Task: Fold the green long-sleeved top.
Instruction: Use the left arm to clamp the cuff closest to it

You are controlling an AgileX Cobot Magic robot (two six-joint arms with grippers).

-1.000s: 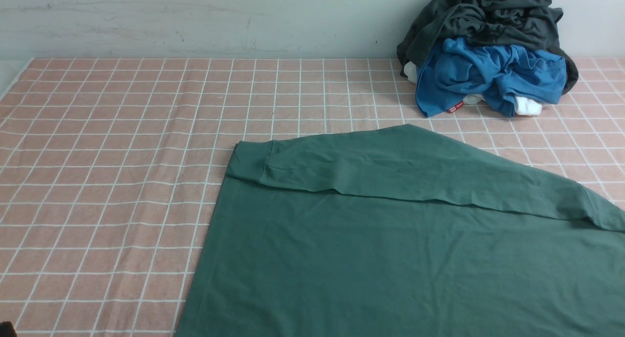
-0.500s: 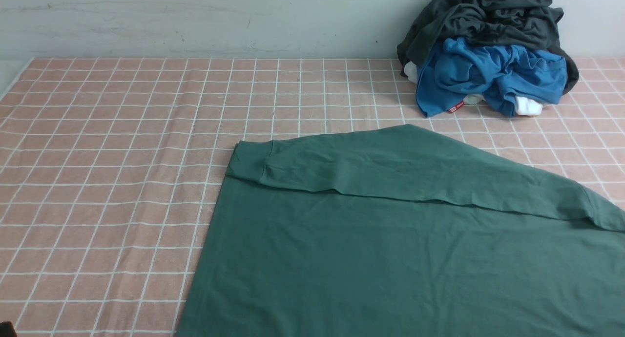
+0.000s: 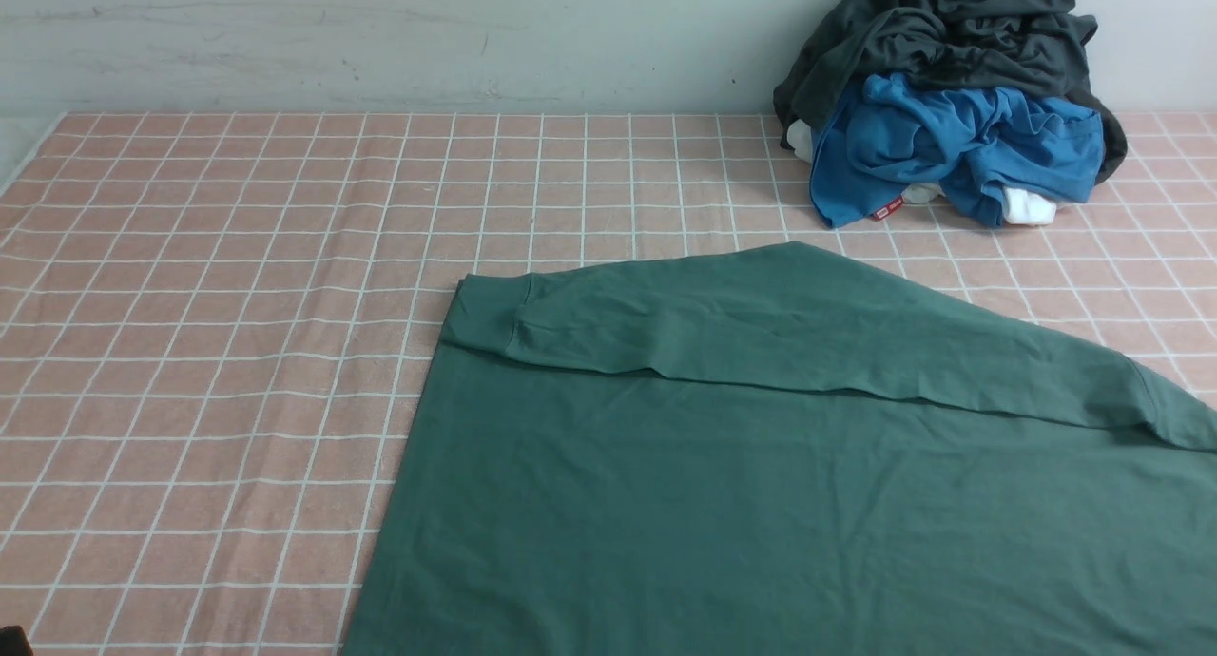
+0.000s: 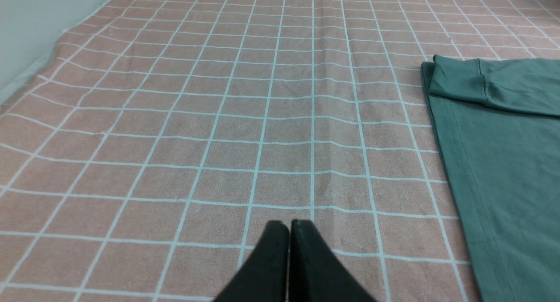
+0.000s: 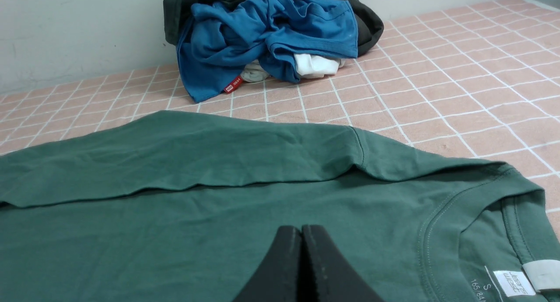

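The dark green long-sleeved top [image 3: 761,485] is seen as a smooth, matt cotton knit, its cuff [image 4: 455,79] ribbed. The pink white-checked table cover [image 3: 238,352] is shown as smooth, thin cloth. The bright blue garment [image 3: 951,143] and dark grey-black garment [image 3: 951,38] are seen as matt jersey. Matt black finish is shown on the left gripper [image 4: 288,225] and right gripper [image 5: 301,230].

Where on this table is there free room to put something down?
Free: the checked cloth left of the green top, up to the wall; the strip between its folded sleeve and the clothes pile. Crowded: the far right corner, under that pile.
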